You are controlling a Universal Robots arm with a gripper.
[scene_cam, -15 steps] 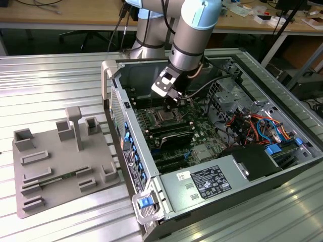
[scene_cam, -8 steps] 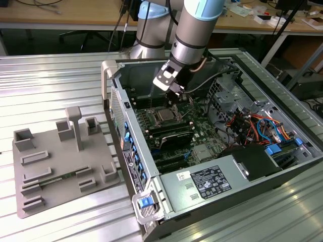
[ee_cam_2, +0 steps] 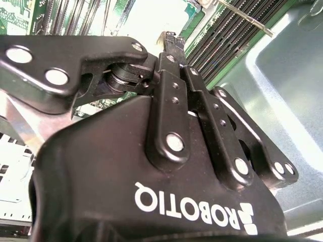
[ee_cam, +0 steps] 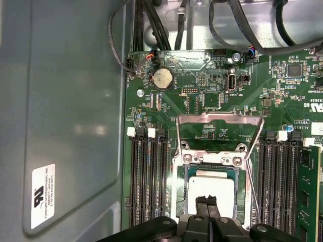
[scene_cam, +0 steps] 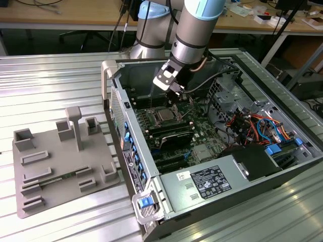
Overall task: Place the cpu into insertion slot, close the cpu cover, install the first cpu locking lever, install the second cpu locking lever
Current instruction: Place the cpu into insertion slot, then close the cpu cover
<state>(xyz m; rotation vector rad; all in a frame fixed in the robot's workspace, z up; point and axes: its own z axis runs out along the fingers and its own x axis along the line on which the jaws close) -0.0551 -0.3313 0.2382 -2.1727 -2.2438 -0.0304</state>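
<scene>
Hovering inside the open computer case (scene_cam: pixel 139 75), the hand (scene_cam: pixel 176 100) hung just over the cpu (scene_cam: pixel 164 115) in the exterior view. In the second wrist view its black fingers (ee_cam_2: pixel 167 55) met, gripping nothing. In the first wrist view the cpu lay flat in the insertion slot (ee_cam: pixel 187 181), cpu cover (ee_cam: pixel 219 119) raised: a light, rigid, slick-topped chip, probably best held by its edges.

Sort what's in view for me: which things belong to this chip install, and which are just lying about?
Job in hand: chip sitting in its socket; raised cover frame; end effector over the chip.

Lying about: grey holder tray; coin battery; memory slots; power supply; cable bundle.
</scene>
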